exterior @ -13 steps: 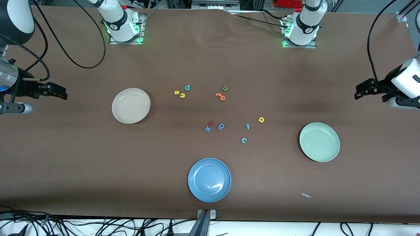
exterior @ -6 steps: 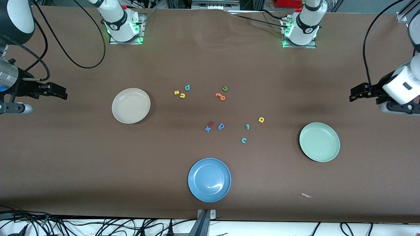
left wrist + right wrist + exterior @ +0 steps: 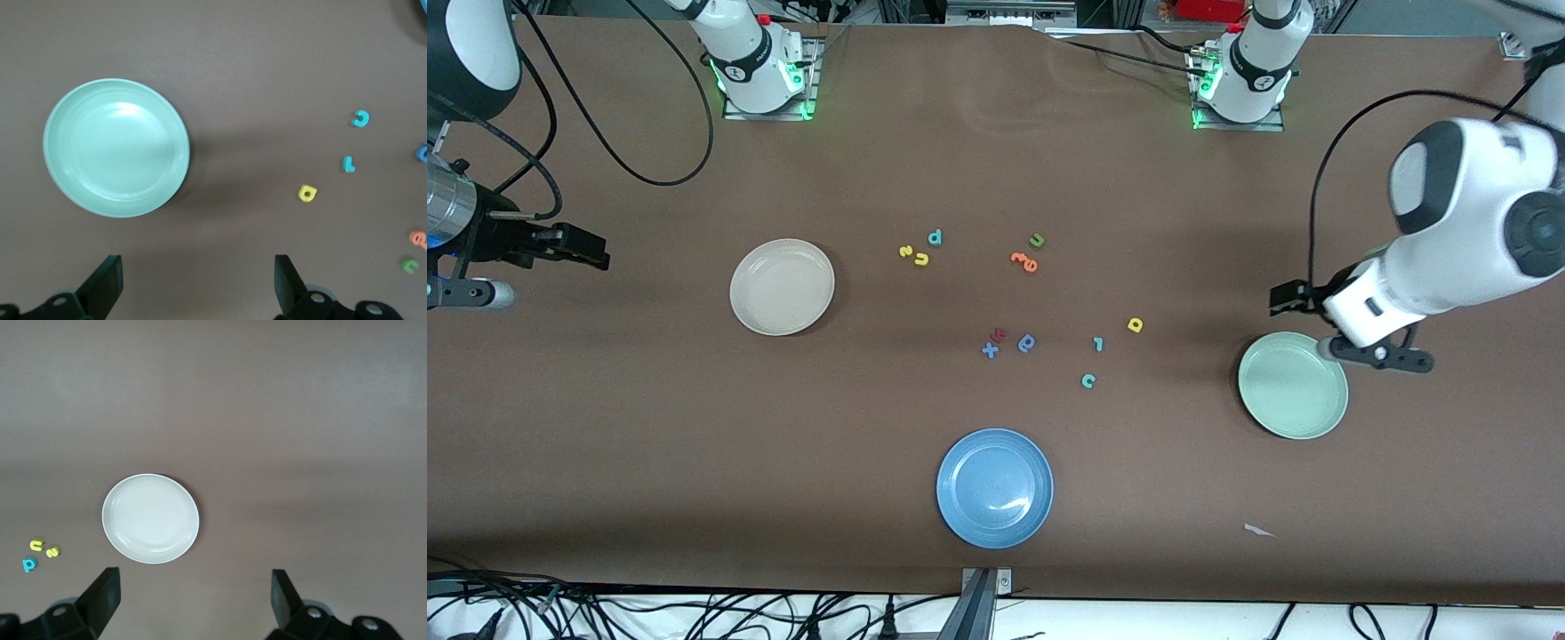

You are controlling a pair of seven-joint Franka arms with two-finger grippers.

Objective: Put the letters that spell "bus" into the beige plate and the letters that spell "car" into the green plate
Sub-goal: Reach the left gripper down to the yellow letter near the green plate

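Left gripper (image 3: 1288,298), fingers wide apart, empty, above table just beside green plate (image 3: 1292,385).

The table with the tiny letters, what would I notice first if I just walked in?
Probably the three big round plates: the beige plate toward the right arm's end, the green plate toward the left arm's, the blue plate nearest the camera. Between them lie scattered colourful letters. The open left gripper hovers beside the green plate.

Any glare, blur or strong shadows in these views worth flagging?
Front view: highlight glare on the blue plate; left arm's upper links slightly motion-blurred. Left wrist view: sheen on the green plate, dark shadow beside it. Right wrist view: even, soft light on the beige plate.
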